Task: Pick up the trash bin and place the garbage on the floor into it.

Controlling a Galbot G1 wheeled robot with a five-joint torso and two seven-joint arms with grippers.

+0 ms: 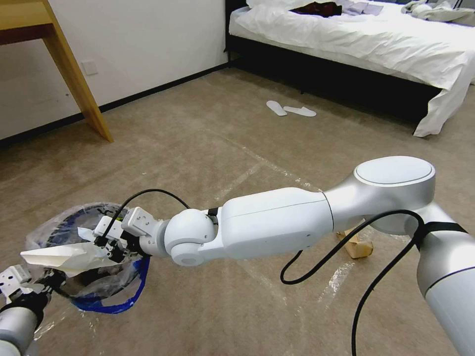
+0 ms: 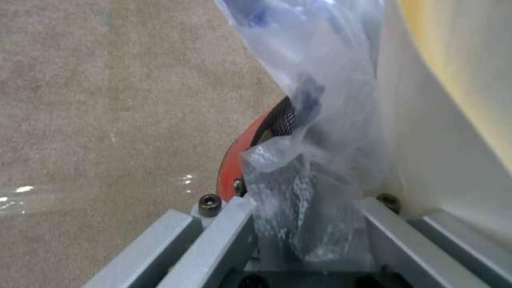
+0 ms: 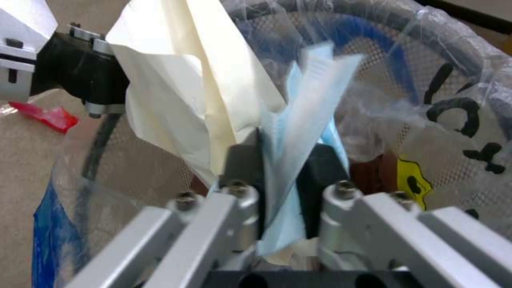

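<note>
The trash bin, dark-rimmed and lined with a clear bag with blue edging, hangs at the lower left. My left gripper is shut on its rim and liner. My right arm reaches across to the bin's mouth, where my right gripper is opening around a pale blue mask. A large crumpled white paper sticks out of the bin beside the mask. On the carpet floor past the bin lies a red wrapper.
A brown paper piece lies on the carpet under my right forearm. Two white slippers lie before the bed at the back right. A wooden table leg stands at the back left. Shiny tape lines cross the carpet.
</note>
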